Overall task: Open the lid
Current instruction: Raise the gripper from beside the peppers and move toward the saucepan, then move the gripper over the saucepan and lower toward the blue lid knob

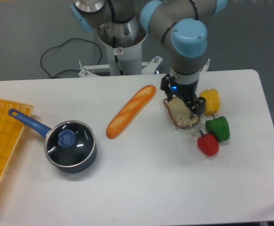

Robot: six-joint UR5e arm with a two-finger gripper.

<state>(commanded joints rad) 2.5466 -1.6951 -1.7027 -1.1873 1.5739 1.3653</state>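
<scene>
1. You have a white desk (141, 183) carrying everything.
2. At your left edge lies a yellow-orange gridded basket (0, 141).
3. A dark blue saucepan (87, 157) sits just beside the basket, its long handle (28, 121) pointing up-left over the basket's corner.
4. A baguette (130, 111) lies diagonally near the middle.
5. To its right you see a bagged bread slice (180, 115).
6. Right of the bread are a yellow pepper (211, 100), a green pepper (218, 128) and a red pepper (208, 144), close together.
7. A black cable (64, 59) loops behind the desk.

lid (70, 143) sat closed on saucepan (83, 160), left side | gripper (183, 98) hung over bagged bread slice (180, 113), well apart
</scene>
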